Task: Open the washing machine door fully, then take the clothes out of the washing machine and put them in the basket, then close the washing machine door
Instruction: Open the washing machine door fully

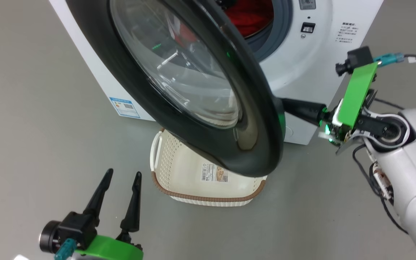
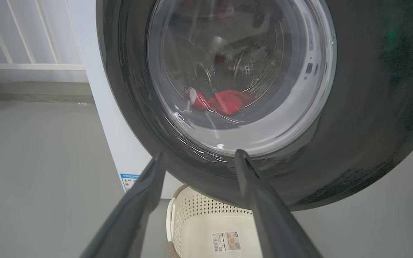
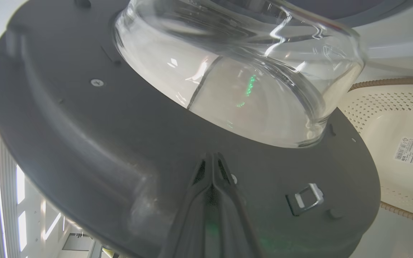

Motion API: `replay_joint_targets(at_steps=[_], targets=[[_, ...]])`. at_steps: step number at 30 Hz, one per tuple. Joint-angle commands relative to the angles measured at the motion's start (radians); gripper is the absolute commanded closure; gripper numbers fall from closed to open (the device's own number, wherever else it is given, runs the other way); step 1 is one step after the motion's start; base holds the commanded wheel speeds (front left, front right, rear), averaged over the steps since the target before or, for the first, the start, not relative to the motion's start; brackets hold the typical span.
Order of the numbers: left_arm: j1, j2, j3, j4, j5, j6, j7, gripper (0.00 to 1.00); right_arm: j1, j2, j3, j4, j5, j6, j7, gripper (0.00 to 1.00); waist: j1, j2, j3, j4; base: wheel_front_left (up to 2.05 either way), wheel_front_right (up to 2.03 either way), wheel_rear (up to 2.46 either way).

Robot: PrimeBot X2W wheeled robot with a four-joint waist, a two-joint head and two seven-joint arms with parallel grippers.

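The washing machine door (image 1: 262,144), a wide black ring around a bulging glass bowl, stands partly swung out from the white washing machine (image 1: 302,72). My right gripper (image 1: 287,105) is shut, and its tips (image 3: 212,159) press against the door's dark inner face (image 3: 84,125) near the rim. Red clothes (image 1: 247,16) lie in the drum and show through the glass (image 2: 224,102). The cream basket (image 1: 193,173) sits on the floor under the door's lower edge. At the lower left my left gripper (image 1: 123,174) is open and holds nothing, pointing at the door's front (image 2: 371,107).
A blue label sticker (image 1: 123,106) is on the machine's front panel. The door's metal latch (image 3: 305,199) sits just right of my right fingers. A white railing (image 2: 31,53) stands behind the machine. Grey floor (image 1: 31,144) spreads around the basket's brown rim (image 1: 211,198).
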State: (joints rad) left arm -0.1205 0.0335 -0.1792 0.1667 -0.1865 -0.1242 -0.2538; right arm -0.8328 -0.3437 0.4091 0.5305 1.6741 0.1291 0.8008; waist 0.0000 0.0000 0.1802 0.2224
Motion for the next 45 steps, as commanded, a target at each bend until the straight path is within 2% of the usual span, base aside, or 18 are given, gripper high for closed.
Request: replay_joint_targets(at_steps=[1,8,17,45], targets=[[0.002,0.017,0.032,-0.027,0.008,0.009,-0.008,0.0,0.038,0.017,0.015,-0.05,-0.006,0.002,0.009,1.0,0.0,0.0,-0.014,0.006,0.0,0.0,0.0],[0.038,0.017,0.032,-0.028,0.01,0.017,-0.008,0.0,0.133,0.036,0.03,-0.123,-0.002,0.002,0.028,1.0,0.0,0.0,-0.051,0.019,0.0,0.0,0.0],[0.074,0.017,0.042,-0.021,0.015,0.024,-0.008,0.0,0.218,0.08,0.049,-0.197,-0.01,0.002,0.045,1.0,0.0,0.0,-0.079,0.069,0.0,0.0,0.0],[0.073,0.017,0.077,0.001,-0.005,0.06,-0.008,0.0,0.251,0.215,0.071,-0.205,-0.072,0.002,0.058,1.0,0.0,0.0,-0.09,0.288,0.0,0.0,0.0]])
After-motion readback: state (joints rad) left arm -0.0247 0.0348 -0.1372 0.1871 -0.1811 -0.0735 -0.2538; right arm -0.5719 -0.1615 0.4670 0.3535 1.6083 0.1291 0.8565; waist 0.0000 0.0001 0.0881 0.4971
